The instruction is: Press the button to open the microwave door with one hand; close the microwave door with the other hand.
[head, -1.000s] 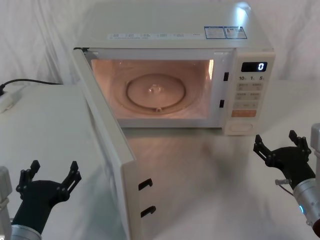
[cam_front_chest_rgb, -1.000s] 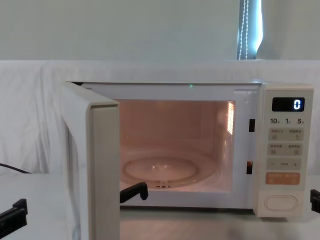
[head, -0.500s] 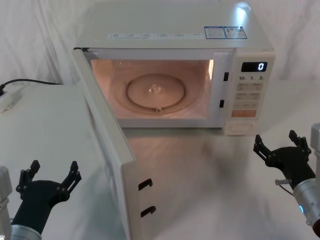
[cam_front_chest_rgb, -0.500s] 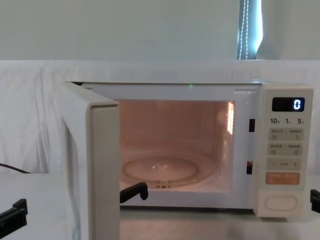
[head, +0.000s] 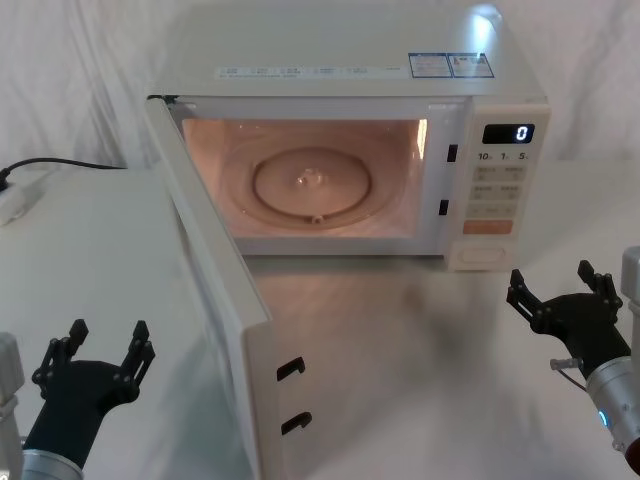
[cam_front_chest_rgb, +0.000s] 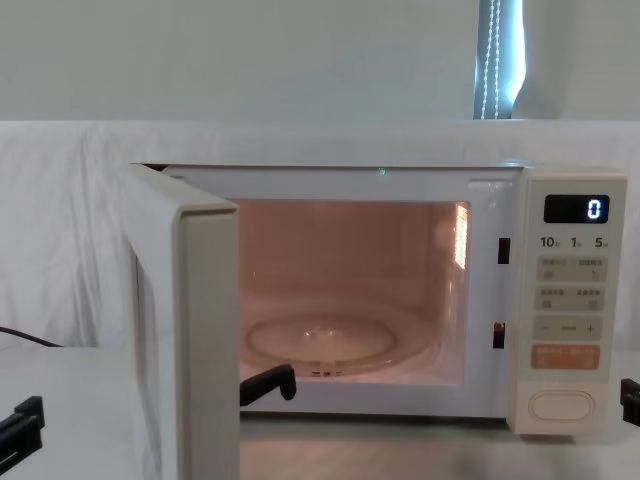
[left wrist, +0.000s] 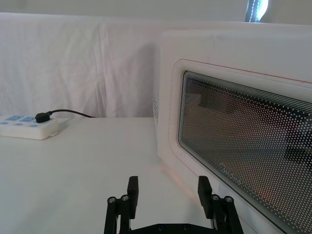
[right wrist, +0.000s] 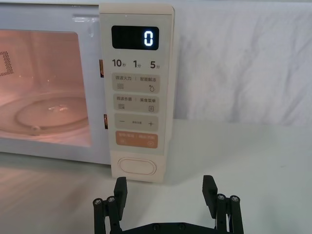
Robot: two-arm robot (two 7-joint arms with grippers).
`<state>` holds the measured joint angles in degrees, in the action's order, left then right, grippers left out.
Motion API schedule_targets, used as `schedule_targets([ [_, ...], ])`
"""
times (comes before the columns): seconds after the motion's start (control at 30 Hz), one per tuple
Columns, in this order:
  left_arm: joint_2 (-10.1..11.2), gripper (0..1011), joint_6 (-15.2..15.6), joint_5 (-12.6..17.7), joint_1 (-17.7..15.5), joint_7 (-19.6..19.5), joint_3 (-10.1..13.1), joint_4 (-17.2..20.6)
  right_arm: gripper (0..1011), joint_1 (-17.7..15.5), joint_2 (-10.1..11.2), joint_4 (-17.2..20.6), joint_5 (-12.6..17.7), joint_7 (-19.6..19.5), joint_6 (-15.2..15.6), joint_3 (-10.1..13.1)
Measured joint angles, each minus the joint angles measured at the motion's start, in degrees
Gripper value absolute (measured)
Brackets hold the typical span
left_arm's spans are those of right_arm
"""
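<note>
Left end effector point(head: 95, 345): low at the near left, fingers apart and empty, beside the outer face of the open door.
Right end effector point(head: 555, 285): near right, fingers apart, nothing held, a little in front of the control panel.
Door point(head: 215, 290): swung wide open, its latch hooks pointing to the right; the lit cavity and glass turntable point(head: 312, 187) are exposed.
Button point(head: 480, 256): bottom of the panel, untouched now.
Stage: judged as opening done, closing not begun.
Risk: a push near the hinge could slide the microwave point(head: 350, 60) on the surface point(head: 420, 350); open fingers could catch the door edge.
Pose: both wrists low, fingers pointing forward.
</note>
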<state>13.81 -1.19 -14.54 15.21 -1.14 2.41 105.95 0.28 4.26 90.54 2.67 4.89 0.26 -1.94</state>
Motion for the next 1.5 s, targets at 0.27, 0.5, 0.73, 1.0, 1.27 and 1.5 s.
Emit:
schedule_targets([
  [0.27, 0.07, 550, 0.13, -0.17, -0.06, -0.91, -0.26, 0.11, 1002, 0.0, 0.0, 0.0, 0.0, 0.0, 0.0, 0.0],
  [0.5, 0.05, 341, 1.07, -2.33, -0.21, -4.6, -1.63, 0.98, 1002, 0.0, 0.0, 0.0, 0.0, 0.0, 0.0, 0.0],
  [0.73, 0.0, 100, 3.04, -6.05, -0.57, -8.1, -2.85, 1.6, 1002, 0.0, 0.0, 0.0, 0.0, 0.0, 0.0, 0.0],
  [1.0, 1.44, 0, 5.21, -11.29, -1.1, -11.37, -3.26, 1.94, 1002, 0.0, 0.0, 0.0, 0.0, 0.0, 0.0, 0.0],
  [1.27, 3.65, 0, 7.57, -15.18, -2.5, -13.44, -2.98, 2.99, 1002, 0.0, 0.0, 0.0, 0.0, 0.0, 0.0, 0.0],
  [1.5, 5.78, 0, 9.83, -17.78, -3.74, -14.67, -2.43, 4.57, 1002, 0.0, 0.0, 0.0, 0.0, 0.0, 0.0, 0.0],
])
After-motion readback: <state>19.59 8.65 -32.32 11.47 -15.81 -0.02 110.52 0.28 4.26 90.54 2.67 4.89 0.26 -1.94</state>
